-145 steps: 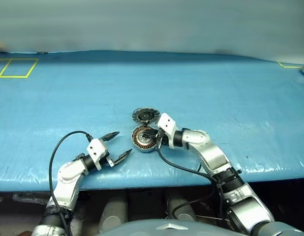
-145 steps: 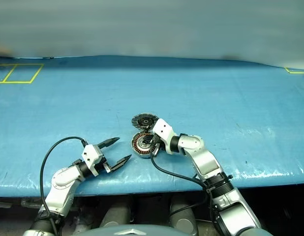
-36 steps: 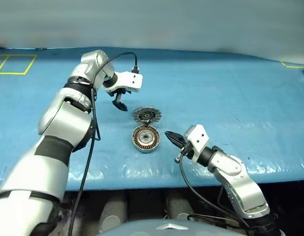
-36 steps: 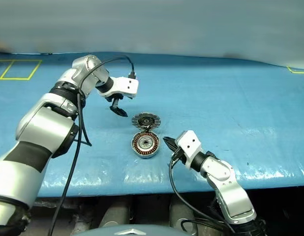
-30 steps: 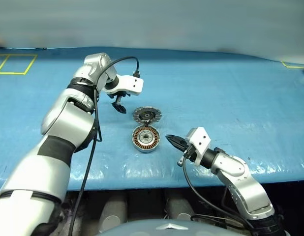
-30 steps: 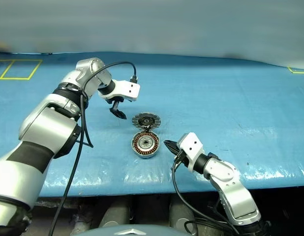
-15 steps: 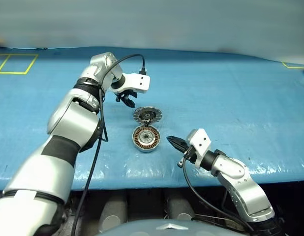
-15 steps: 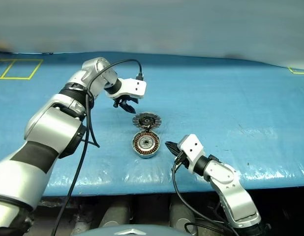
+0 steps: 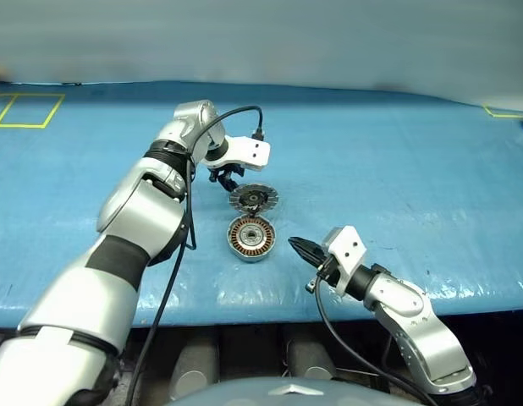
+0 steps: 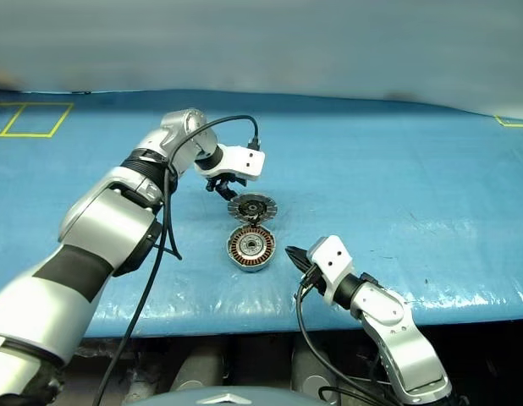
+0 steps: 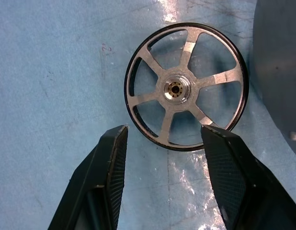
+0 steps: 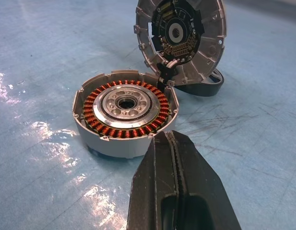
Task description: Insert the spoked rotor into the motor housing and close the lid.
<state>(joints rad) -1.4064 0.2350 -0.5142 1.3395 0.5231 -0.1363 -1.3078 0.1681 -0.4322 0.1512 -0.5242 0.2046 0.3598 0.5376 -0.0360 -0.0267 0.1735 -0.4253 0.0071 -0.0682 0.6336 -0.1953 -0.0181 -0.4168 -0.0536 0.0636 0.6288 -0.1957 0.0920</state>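
Left wrist view: left tool spread, straddling spoked rotor flat on tabletop, behind raised lid. Right tool pressed together near motor housing. Risk: thin rim slipping, lid nudged.

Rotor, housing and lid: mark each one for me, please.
Rotor (image 11: pixel 176 89), left wrist view, on its centre hub.
Housing (image 12: pixel 125 103), right wrist view, on the silver centre inside the copper windings.
Lid (image 12: pixel 178 34), right wrist view, on its raised inner face.
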